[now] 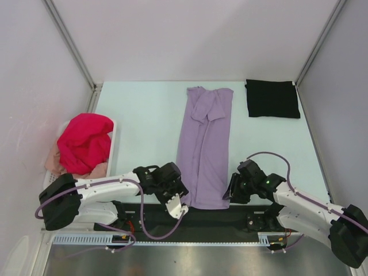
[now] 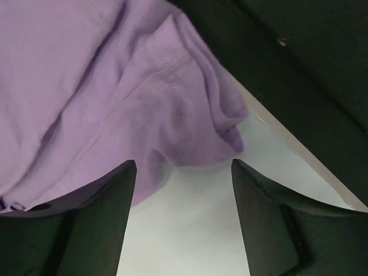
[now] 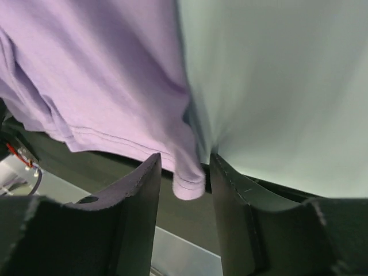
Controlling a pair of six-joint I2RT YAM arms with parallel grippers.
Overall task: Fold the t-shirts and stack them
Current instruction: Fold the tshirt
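Observation:
A lavender t-shirt (image 1: 204, 144) lies folded in a long strip down the middle of the table. My left gripper (image 1: 180, 201) is open at its near left corner; in the left wrist view the gripper (image 2: 184, 164) is low over bare table, with the hem (image 2: 190, 121) just ahead. My right gripper (image 1: 230, 193) is at the near right corner; in the right wrist view it (image 3: 185, 156) is open, with the hem corner (image 3: 188, 178) hanging between the fingers, not clamped. A black folded t-shirt (image 1: 272, 98) lies at the far right. A magenta-red t-shirt (image 1: 85, 141) lies on a peach-pink one (image 1: 99, 170).
A white plastic basket (image 1: 113, 140) at the left edge holds the magenta and peach shirts. A black strip (image 1: 218, 215) runs along the table's near edge by the arm bases. Walls with metal posts close off the table on the left, back and right.

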